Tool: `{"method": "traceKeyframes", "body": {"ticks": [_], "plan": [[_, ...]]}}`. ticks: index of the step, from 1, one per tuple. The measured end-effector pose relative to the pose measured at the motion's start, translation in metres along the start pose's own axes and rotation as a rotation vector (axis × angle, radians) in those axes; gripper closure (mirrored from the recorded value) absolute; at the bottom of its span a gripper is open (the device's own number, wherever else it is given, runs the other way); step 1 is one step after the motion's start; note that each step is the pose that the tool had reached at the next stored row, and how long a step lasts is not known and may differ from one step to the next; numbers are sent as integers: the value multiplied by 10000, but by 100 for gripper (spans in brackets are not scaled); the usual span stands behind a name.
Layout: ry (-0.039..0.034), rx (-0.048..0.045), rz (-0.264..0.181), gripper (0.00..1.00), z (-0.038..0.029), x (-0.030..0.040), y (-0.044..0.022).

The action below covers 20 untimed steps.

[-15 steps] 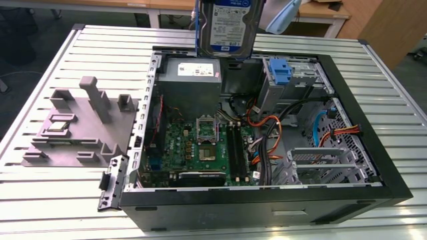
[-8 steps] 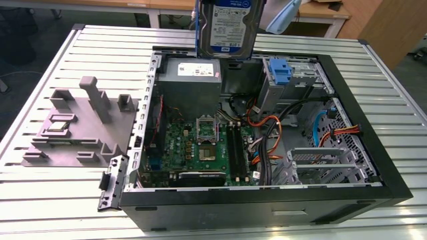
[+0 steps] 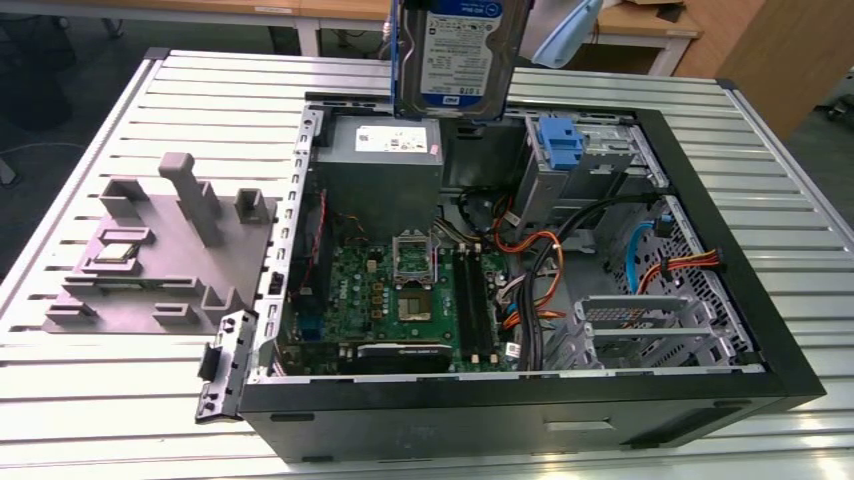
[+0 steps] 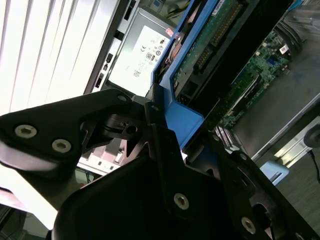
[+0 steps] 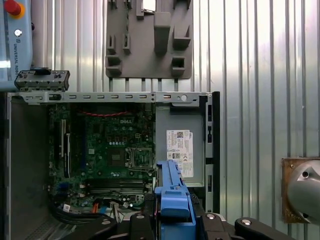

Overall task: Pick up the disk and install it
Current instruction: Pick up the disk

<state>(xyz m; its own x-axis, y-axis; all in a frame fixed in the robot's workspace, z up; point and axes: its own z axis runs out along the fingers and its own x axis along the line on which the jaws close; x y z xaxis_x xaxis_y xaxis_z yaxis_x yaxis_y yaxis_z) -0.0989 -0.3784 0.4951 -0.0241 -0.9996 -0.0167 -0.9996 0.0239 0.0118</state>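
The gripper (image 5: pixel 172 222) seems clamped on the disk (image 3: pixel 461 50) above the far edge of the case (image 3: pixel 534 412); a loose hold could drop it.

disk (image 3: pixel 461 60) | silver, blue-framed | upright | aloft above open case (image 3: pixel 771 335)

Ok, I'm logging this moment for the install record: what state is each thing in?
disk, held upright in the air, clamped in the jaws.
gripper, shut on the disk's blue carrier.
computer case, lying on its side, side panel off, interior exposed.
blue drive caddy, seated in its bay.
grey fixture, on the table beside the case.
small chip, resting in a fixture pocket.
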Motion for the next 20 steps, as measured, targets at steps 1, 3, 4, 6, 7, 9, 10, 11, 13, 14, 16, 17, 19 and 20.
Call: {"method": "traceKeyframes", "body": {"ticks": [1,3,4,6,7,9,10,11,13,14,16,17,19,20], "plan": [[-1,0,0,63,0,4,0],[-1,0,-1,63,0,12,0],[0,0,0,63,0,16,0],[-1,0,0,63,0,24,0],[-1,1,1,63,0,26,0],[0,0,0,63,0,32,-1],[-1,0,0,63,0,35,-1],[-1,0,0,63,0,38,-1],[0,0,0,63,-1,43,-1],[-1,0,0,63,0,47,-1],[0,0,0,63,-1,53,-1],[0,0,0,63,-1,56,-1],[0,0,0,63,-1,62,-1],[-1,0,0,63,-1,65,-1]]}}
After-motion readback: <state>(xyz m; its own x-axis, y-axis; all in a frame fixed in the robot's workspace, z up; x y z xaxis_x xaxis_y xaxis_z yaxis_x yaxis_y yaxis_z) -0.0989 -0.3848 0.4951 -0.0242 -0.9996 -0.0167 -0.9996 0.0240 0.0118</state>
